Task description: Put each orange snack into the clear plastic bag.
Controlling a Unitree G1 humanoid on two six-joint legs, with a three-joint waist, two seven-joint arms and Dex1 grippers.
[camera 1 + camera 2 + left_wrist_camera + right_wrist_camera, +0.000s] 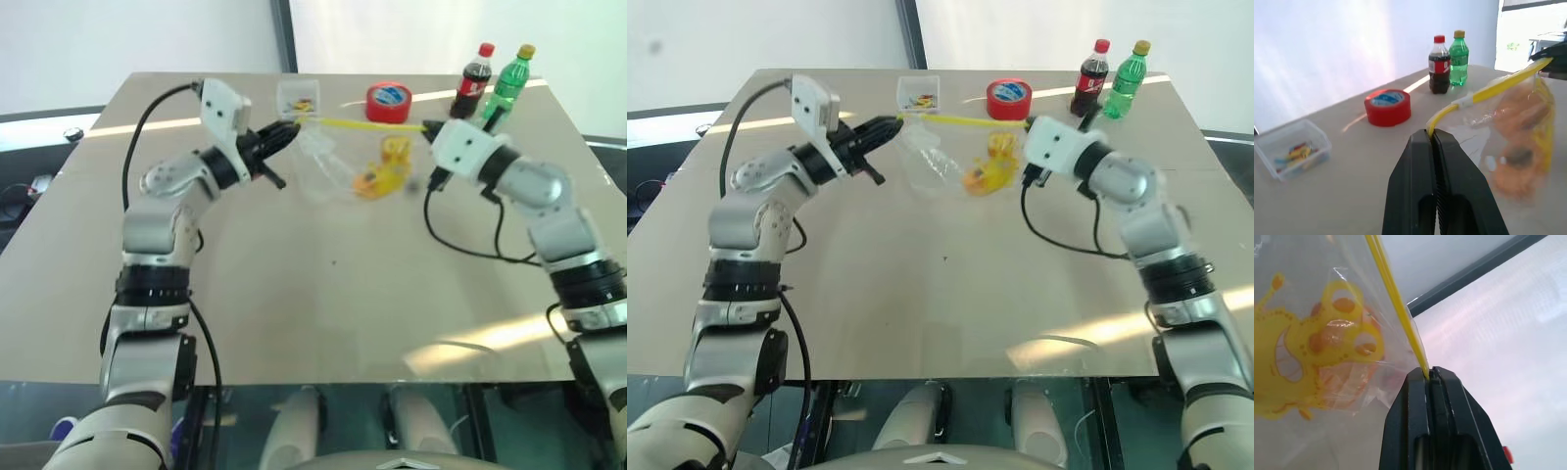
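Both arms reach out over the desk (294,313), each tool pinched tight on one end of the yellow seal strip: the left tool (286,134) at ten o'clock, the right tool (428,128) at two. Between them the clear plastic bag (338,166) hangs off the desk, its seal running nine to three, orange snacks (370,181) showing low inside, nearer the right tool.

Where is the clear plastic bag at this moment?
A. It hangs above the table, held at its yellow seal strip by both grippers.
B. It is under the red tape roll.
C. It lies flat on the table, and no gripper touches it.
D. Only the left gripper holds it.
A: the left gripper and the right gripper each pinch one end of the yellow seal strip, and the clear plastic bag hangs between them above the table.
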